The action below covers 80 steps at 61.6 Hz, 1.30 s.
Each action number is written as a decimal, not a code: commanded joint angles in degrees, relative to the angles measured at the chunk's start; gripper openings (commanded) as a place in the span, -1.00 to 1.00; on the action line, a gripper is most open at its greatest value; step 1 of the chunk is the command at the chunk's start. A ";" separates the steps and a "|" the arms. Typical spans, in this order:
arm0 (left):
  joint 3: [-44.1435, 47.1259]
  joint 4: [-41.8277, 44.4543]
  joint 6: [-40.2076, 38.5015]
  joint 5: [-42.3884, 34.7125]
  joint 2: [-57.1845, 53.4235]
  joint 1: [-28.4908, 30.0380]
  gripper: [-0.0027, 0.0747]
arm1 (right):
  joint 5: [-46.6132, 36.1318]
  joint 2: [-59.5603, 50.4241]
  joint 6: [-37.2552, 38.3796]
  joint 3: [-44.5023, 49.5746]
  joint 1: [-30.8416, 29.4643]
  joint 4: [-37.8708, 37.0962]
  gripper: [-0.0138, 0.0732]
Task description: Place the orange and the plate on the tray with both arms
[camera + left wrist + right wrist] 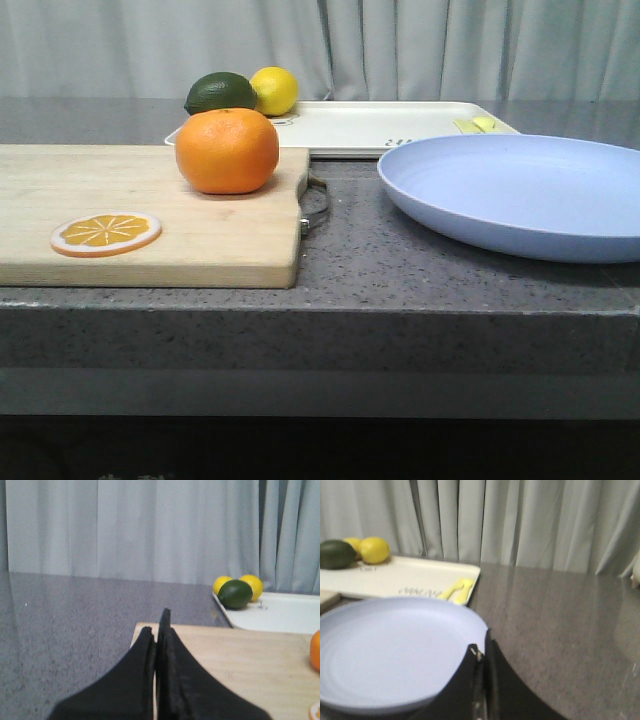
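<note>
On the cutting board (150, 215), orange (227, 150); plate (520, 190) alongside; both hands (157, 625) (480, 652) pressed together, empty.

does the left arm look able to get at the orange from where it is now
Probably yes. The left pincer, fingers closed, sits over the near end of the cutting board; the orange rests on that board with only bare wood between. It must open first.
</note>
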 commanded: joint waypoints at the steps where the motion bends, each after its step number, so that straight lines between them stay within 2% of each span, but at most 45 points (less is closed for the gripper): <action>1: -6.93 -0.36 -0.32 -3.19 0.53 0.06 -0.97 | -1.92 2.44 -0.44 -7.99 -0.29 -0.14 -0.94; 13: -17.67 -0.08 -0.32 3.10 11.66 0.06 -0.98 | 5.41 17.04 0.03 -22.88 -0.29 -0.07 -0.94; 23: -22.67 1.84 -0.32 6.03 23.53 0.06 -0.97 | 9.40 28.92 0.10 -30.69 -0.29 -0.01 -0.94; 32: -25.01 2.77 -0.32 6.06 31.12 0.06 -0.98 | 10.34 34.92 0.23 -33.41 -0.29 2.81 -0.94; 44: -25.39 2.77 -0.32 3.67 32.81 0.06 -0.97 | 8.77 35.75 0.23 -33.41 -0.29 3.28 -0.93; 51: -25.39 2.77 -0.32 3.54 32.81 0.06 -0.93 | 8.47 35.75 0.23 -33.41 -0.29 3.28 -0.77; 56: -25.39 2.77 -0.32 3.54 32.81 0.06 -0.71 | 8.47 35.75 0.23 -33.41 -0.29 3.28 -0.49; 59: -25.39 2.77 -0.32 3.54 32.81 0.06 -0.49 | 8.43 35.75 0.23 -33.41 -0.29 3.28 -0.27; 63: -25.39 2.44 -0.32 3.54 32.81 0.06 -0.11 | 8.43 35.75 0.23 -33.41 -0.29 3.28 0.07; 68: -25.39 1.86 -0.32 3.32 32.81 0.06 0.45 | 8.43 35.75 0.23 -33.41 -0.29 3.28 0.45; 71: -25.39 1.24 -0.32 3.32 32.81 0.06 0.75 | 8.43 35.75 0.23 -33.41 -0.29 3.28 0.62; 73: -25.39 1.09 -0.32 3.32 32.81 0.06 0.87 | 8.43 35.75 0.23 -33.41 -0.29 3.28 0.70; 75: -25.39 1.09 -0.32 3.32 32.81 0.06 0.91 | 8.43 35.75 0.23 -33.41 -0.29 3.28 0.72; 80: -25.39 1.09 -0.32 3.32 32.81 0.06 0.82 | 8.43 35.75 0.23 -33.41 -0.29 3.28 0.68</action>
